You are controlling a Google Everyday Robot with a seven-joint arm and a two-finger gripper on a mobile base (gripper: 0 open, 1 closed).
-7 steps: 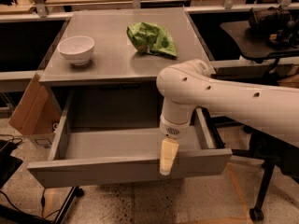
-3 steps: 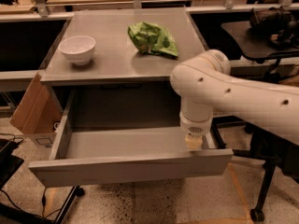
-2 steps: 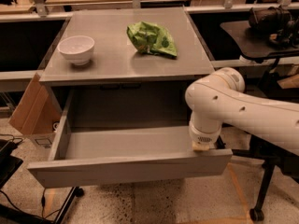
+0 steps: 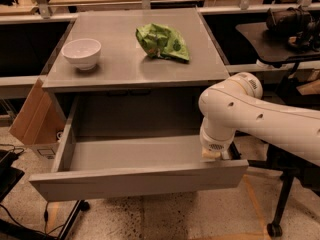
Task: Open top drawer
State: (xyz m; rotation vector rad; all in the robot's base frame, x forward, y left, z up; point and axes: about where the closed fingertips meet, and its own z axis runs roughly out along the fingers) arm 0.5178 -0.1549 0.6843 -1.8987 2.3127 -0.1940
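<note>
Speckled stone-pattern floor (image 4: pixel 165 219) lies nearest, with an orange line marked on it at the right. Directly above it stands the top drawer (image 4: pixel 135 181), extended toward the camera from beneath the table. Its front is a wide, flat, matte-grey panel with no handle. Behind the front, thin grey side walls enclose a shallow, smooth grey tray.

The gripper (image 4: pixel 212 154) sits at the right end of the drawer, just behind the front panel and close to the right wall. Only a pale tan tip shows below the wrist, so whether it is released or clenched cannot be told. The arm (image 4: pixel 260 119) is glossy white, rounded and tubular, with small dark holes, and enters from the right.

A brown cardboard box (image 4: pixel 30 116) leans at the table's left side. The table (image 4: pixel 125 69) has a dull, brushed grey top. On it, a round white bowl (image 4: pixel 81 53) stands at the left, and a crumpled green bag (image 4: pixel 162 41) lies well apart, toward the back right.
</note>
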